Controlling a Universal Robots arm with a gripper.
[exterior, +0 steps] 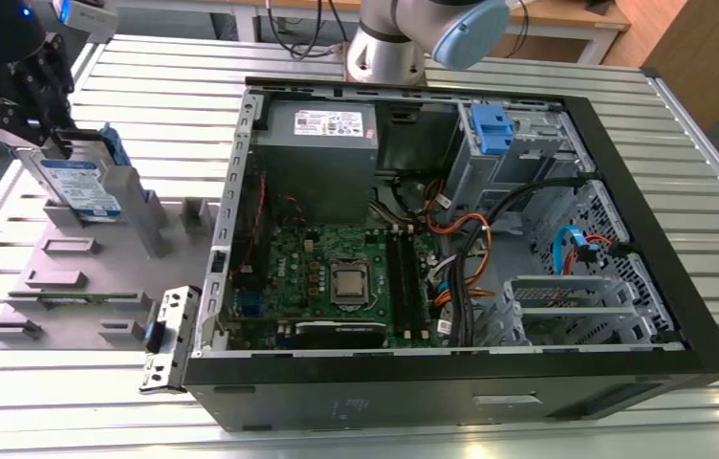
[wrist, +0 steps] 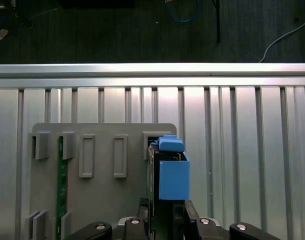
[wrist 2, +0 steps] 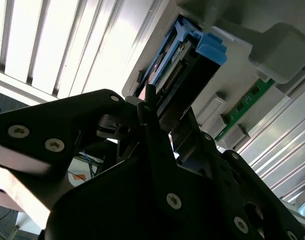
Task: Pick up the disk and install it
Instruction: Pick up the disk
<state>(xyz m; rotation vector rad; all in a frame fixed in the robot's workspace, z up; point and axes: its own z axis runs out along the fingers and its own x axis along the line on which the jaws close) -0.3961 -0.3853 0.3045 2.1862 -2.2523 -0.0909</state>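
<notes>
We see the disk (exterior: 79, 186) standing upright in a slot of the grey holder (exterior: 73, 292) on the worktop (exterior: 156, 86), at the exterior view's left of the open computer case (exterior: 685, 316), with the pincer (exterior: 54, 143) at its upper end, though we cannot tell whether it is clamped.

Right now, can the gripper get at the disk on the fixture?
Likely yes. The gripper is at the upper edge of the disk, which stands upright in a slot of the grey fixture; nothing stands between them.
</notes>
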